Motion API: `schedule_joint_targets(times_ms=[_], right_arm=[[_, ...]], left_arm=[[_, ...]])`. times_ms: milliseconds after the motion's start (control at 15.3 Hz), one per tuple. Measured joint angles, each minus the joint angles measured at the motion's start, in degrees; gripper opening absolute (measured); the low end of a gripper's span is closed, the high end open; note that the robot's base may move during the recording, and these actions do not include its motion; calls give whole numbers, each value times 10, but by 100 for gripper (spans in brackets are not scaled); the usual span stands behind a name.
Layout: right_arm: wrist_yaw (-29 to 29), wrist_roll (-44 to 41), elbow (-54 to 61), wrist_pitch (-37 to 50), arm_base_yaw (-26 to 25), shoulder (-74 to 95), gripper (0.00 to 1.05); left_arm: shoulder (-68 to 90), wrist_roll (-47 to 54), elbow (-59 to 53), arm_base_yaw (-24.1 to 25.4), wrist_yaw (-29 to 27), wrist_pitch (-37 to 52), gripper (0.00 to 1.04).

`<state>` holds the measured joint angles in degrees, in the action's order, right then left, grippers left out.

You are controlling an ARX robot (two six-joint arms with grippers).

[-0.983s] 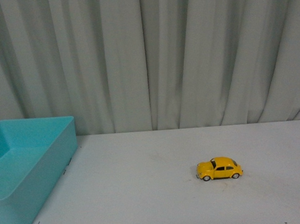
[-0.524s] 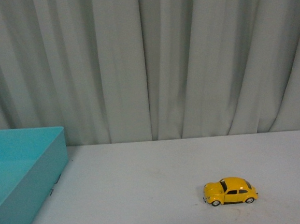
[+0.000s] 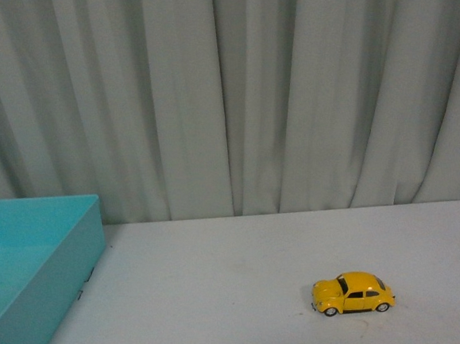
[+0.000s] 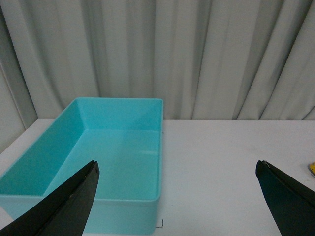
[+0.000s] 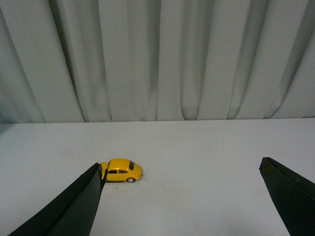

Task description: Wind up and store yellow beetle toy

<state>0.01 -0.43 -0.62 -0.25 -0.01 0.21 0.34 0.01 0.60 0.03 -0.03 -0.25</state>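
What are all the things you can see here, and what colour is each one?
yellow beetle toy: one, yellow with dark windows and black wheels, standing on its wheels on the table, off to the right and well apart from the box.
storage box: one, turquoise, open-topped with nothing inside, on the left end of the table.
table: one, white, under the toy and the box.
curtain: one, pale grey with folds, hanging behind the table.
left pincer: one, black, open and holding nothing, facing the box.
right pincer: one, black, open and holding nothing, facing the toy.
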Motion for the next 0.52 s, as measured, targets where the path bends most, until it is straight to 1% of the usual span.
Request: schedule_joint_targets(times_ms=[524], right_arm=[[0, 0, 0, 0, 0, 0, 98]], left_arm=[[0, 0, 0, 0, 0, 0, 98]])
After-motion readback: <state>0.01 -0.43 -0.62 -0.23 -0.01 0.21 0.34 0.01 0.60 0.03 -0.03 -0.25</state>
